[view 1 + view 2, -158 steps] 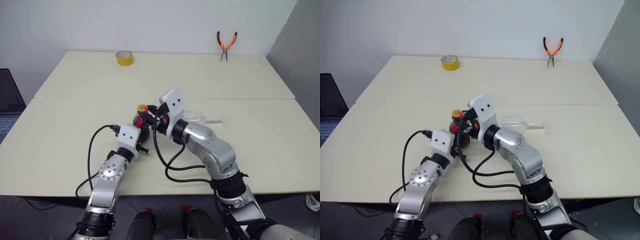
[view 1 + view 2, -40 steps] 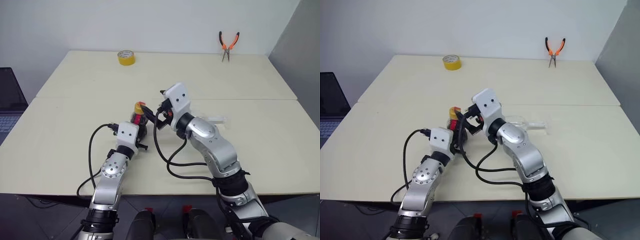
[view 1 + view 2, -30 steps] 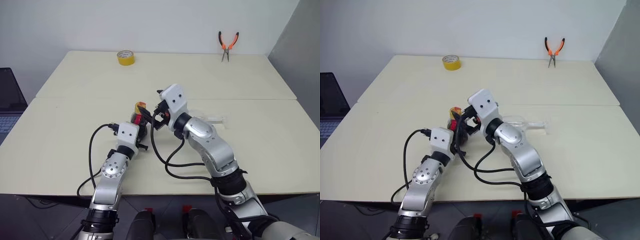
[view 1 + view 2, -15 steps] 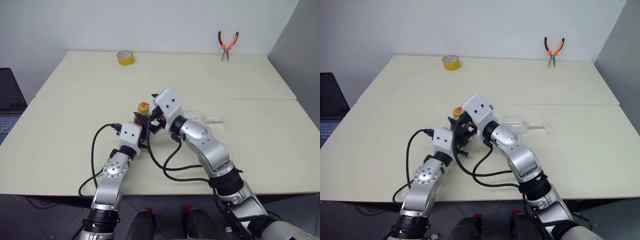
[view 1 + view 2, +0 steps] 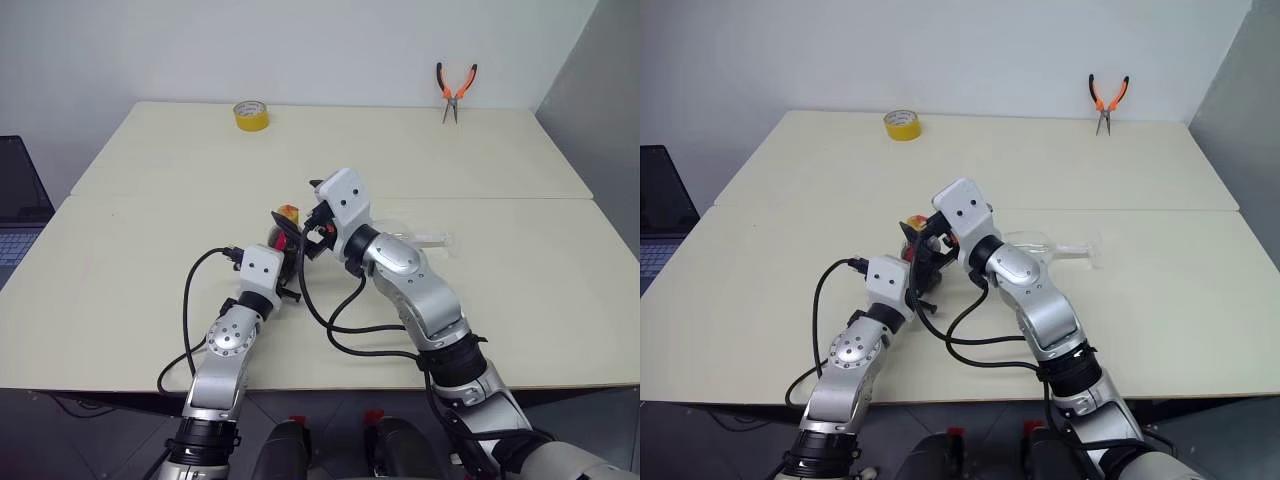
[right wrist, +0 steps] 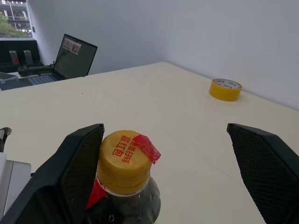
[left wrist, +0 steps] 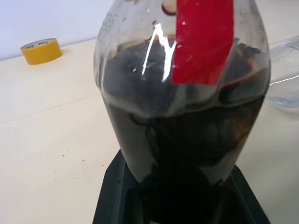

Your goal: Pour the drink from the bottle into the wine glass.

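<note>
Two arms meet mid-table: the left gripper (image 5: 282, 262) has its jaws pinching the bottle (image 7: 182, 93), upright and part full of drink (image 7: 187, 135). The right gripper (image 6: 163, 177) hangs with jaws spread wide either side of the cap (image 6: 122, 159). The glass (image 5: 1032, 243) lies just right of the middle.

Two pale tables (image 5: 480, 160) butt together before a white wall (image 5: 330, 45).

Bare table (image 5: 150, 250) left of bottle (image 5: 283, 228); wine glass (image 5: 1040, 245) lying close on its right; tape roll (image 5: 249, 115), pliers (image 5: 454, 90) far at back edge
</note>
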You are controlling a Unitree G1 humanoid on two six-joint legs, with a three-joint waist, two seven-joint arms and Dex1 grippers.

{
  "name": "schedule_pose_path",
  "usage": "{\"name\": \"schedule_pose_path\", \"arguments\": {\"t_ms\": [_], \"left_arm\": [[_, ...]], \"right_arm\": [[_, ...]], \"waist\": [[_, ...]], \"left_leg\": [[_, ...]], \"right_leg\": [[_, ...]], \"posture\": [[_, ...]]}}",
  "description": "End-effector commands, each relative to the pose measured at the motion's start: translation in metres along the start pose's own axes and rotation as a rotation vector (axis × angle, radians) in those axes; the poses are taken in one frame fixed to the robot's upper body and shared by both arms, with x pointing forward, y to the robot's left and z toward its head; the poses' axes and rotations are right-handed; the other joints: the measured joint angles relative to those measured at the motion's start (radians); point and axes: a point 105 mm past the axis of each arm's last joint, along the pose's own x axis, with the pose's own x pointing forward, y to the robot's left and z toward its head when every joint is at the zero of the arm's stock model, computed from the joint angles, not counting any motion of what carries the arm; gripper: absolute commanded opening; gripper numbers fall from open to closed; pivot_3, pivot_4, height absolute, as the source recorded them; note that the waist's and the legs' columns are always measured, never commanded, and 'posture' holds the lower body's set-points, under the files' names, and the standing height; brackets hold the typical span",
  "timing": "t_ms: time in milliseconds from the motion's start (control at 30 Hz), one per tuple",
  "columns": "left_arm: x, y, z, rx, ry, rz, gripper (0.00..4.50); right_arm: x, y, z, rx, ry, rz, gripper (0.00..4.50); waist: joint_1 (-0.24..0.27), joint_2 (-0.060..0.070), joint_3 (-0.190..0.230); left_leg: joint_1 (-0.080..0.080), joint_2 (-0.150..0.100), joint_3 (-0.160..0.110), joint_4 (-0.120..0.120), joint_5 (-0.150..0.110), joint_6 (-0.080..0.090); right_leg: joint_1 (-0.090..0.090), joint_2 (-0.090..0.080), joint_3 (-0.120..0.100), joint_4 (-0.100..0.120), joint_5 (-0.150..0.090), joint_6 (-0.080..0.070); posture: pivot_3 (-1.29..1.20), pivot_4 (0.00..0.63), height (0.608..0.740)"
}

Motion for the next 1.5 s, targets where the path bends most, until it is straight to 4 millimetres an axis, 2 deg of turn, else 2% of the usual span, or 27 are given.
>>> {"name": "schedule_pose_path", "arguments": {"t_ms": [33,367,700,967,1100,1267,1500], "left_arm": [[0.0,0.001,0.017,0.001,-0.066,0.007,0.74],[0.0,0.004,0.017,-0.001,-0.066,0.014,0.74],[-0.001,0.012,0.016,-0.02,-0.059,0.054,0.72],[-0.002,0.012,0.016,-0.019,-0.061,0.053,0.72],[-0.001,0.011,0.017,-0.018,-0.062,0.05,0.72],[-0.001,0.01,0.017,-0.016,-0.06,0.043,0.72],[0.0,0.007,0.018,-0.013,-0.064,0.028,0.72]], "right_arm": [[-0.001,0.001,0.011,-0.056,-0.042,-0.001,4.5],[-0.006,-0.014,0.006,-0.031,-0.023,-0.069,4.5],[-0.029,-0.029,-0.006,0.013,0.02,-0.122,4.5],[-0.043,-0.05,-0.011,0.056,0.043,-0.208,4.5],[-0.04,-0.034,-0.005,0.065,0.027,-0.109,4.5],[-0.026,0.005,0.011,0.058,-0.011,0.057,4.5],[-0.009,0.01,0.016,0.027,-0.023,0.053,4.5]], "waist": [[0.0,0.0,0.0],[0.0,0.0,0.0],[0.0,0.0,0.0],[-0.002,0.0,0.0],[-0.002,0.0,0.0],[-0.003,0.0,0.0],[0.001,0.0,0.0]], "left_leg": [[0.0,0.0,0.0,0.0,0.0,0.0],[0.0,0.0,0.0,0.0,0.0,0.0],[0.0,0.0,0.0,0.0,0.0,0.0],[0.0,0.0,0.0,0.0,0.0,0.0],[0.0,0.0,0.0,0.0,0.0,0.0],[0.0,0.0,0.001,0.0,0.0,0.0],[0.0,0.0,0.0,0.001,0.0,0.0]], "right_leg": [[0.0,0.0,0.0,0.0,0.0,0.0],[0.0,0.0,0.0,0.0,0.0,0.0],[0.0,0.0,0.0,0.0,0.0,0.0],[0.0,0.0,0.0,0.0,0.0,0.0],[0.0,0.001,0.0,0.0,0.0,0.0],[0.0,0.0,0.0,0.0,0.0,0.001],[0.0,0.0,0.0,0.0,0.0,0.001]], "posture": [[0.0,0.15,0.74],[0.0,0.15,0.74],[0.0,0.15,0.74],[0.0,0.15,0.74],[0.0,0.15,0.74],[0.0,0.15,0.74],[0.0,0.15,0.74]]}}
